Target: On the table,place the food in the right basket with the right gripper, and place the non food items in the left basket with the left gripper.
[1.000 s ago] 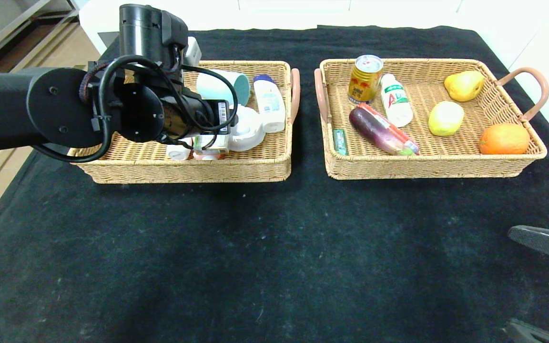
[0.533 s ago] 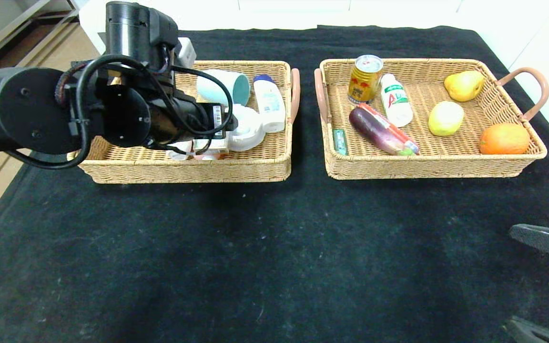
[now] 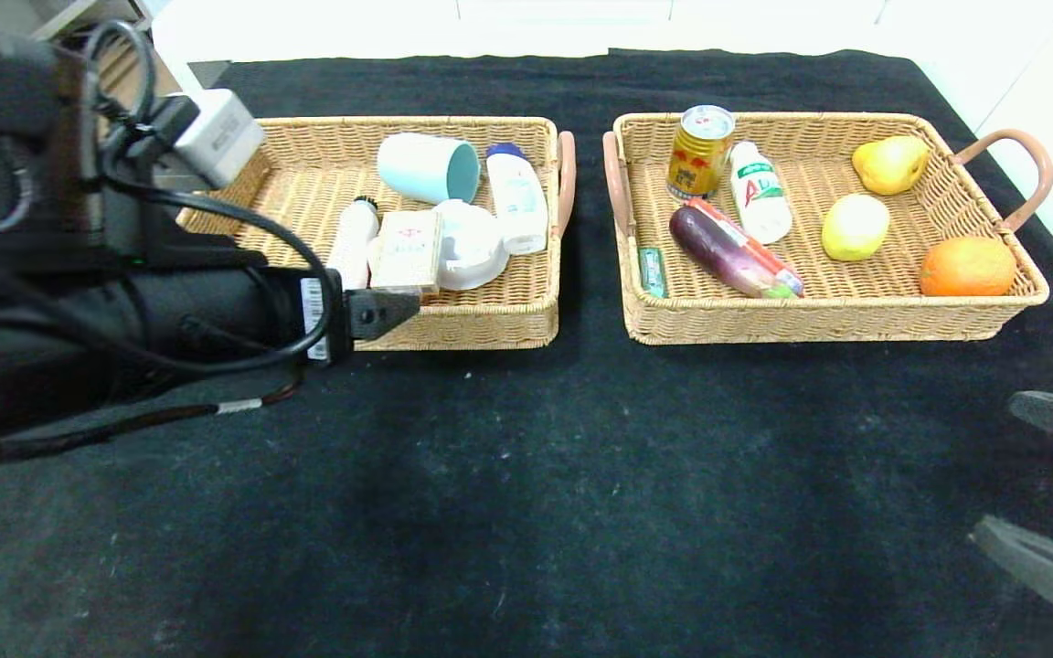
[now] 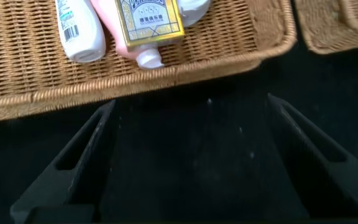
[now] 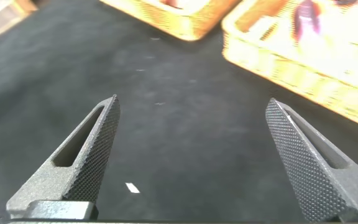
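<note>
The right end effector (image 3: 1052, 493) hangs over the black desk (image 3: 581, 475) at the near right corner, well apart from both baskets, its two fingers spread wide and holding nothing. The left end effector (image 4: 191, 155) hovers over the cloth just in front of the left basket (image 3: 453, 324), jaws wide apart and empty; in the left wrist view the basket's front rim lies just beyond the fingertips.

Inside the left basket, nearest its front wall, a white bottle (image 3: 352, 245) lies beside a small cream box (image 3: 408, 251), the box touching a white round dish (image 3: 472, 242). Farther back in that basket, a pale teal cup (image 3: 426, 167) lies on its side next to a white bottle with a blue cap (image 3: 517, 196), which rests along the wall nearest the right basket.

The right basket (image 3: 819, 320) stands just beside the left one, their handles close together. Near its front wall are a small green packet (image 3: 652, 271), a purple eggplant (image 3: 718, 251) touching a red-wrapped sausage (image 3: 750, 242), and an orange (image 3: 967, 266) in the corner farthest from the left basket. Behind them lie a yellow-green apple (image 3: 856, 227) and a white drink bottle (image 3: 760, 192). At the back wall a gold can (image 3: 700, 151) stands upright, and a yellow pear (image 3: 890, 164) sits toward the far corner.
</note>
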